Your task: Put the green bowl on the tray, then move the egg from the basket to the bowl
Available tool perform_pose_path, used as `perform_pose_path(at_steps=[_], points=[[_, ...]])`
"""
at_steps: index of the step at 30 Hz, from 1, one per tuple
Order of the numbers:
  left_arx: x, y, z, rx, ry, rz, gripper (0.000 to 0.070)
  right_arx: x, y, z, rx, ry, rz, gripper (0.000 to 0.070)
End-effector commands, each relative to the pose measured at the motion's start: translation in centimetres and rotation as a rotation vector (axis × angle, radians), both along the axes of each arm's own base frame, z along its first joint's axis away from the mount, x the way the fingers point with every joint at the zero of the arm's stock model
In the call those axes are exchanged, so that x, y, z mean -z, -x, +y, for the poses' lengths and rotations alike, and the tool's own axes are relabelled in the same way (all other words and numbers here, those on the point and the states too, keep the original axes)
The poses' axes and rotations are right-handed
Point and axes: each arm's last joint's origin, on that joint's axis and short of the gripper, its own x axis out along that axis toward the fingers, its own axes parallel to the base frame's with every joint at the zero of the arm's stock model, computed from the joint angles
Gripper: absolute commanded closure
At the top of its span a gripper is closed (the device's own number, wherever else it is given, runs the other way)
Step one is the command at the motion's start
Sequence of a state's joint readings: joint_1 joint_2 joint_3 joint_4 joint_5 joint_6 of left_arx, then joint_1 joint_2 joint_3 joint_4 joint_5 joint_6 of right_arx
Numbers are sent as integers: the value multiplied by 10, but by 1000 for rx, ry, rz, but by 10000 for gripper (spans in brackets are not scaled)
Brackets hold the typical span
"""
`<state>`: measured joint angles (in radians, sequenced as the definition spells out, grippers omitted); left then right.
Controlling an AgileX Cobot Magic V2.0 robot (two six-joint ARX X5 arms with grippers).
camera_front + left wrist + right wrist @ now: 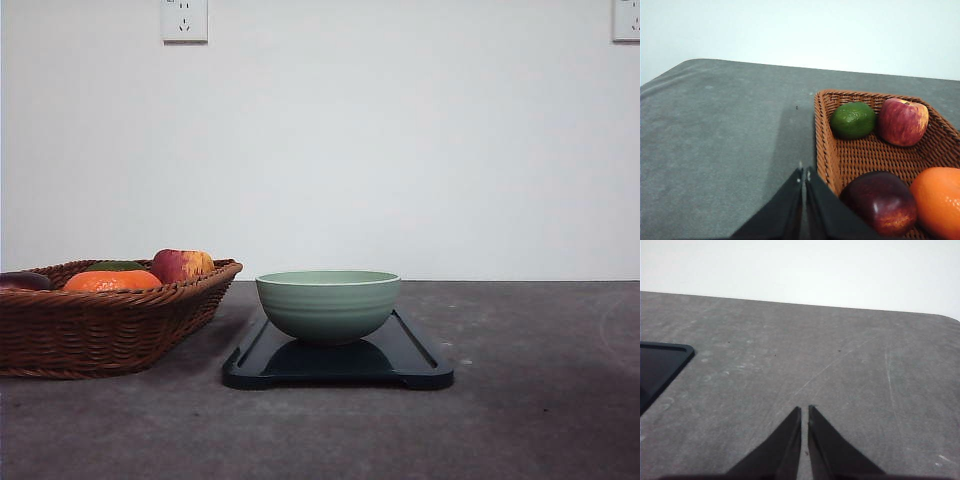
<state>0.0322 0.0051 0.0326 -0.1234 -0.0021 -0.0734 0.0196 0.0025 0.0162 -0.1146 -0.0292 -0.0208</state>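
dark grey surface [520, 420] runs up to the tray [420, 362], where the green bowl [328, 305] sits upright at its middle, just right of the basket [100, 325] holding an apple [180, 265] and orange [110, 281], while both arms' fingers [795, 205] [790, 440] are pressed together, holding nothing.

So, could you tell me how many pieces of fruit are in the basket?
4 visible: a lime and apple at the basket's far end, a dark red fruit and orange nearer the left gripper. More may be hidden.
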Motion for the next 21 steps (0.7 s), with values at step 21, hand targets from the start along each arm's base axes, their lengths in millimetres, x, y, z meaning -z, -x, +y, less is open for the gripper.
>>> perform_pose_path(at_steps=[21], points=[[5,-1,0,-3,3,6,700,0,0,0,1,-13,-7,684]])
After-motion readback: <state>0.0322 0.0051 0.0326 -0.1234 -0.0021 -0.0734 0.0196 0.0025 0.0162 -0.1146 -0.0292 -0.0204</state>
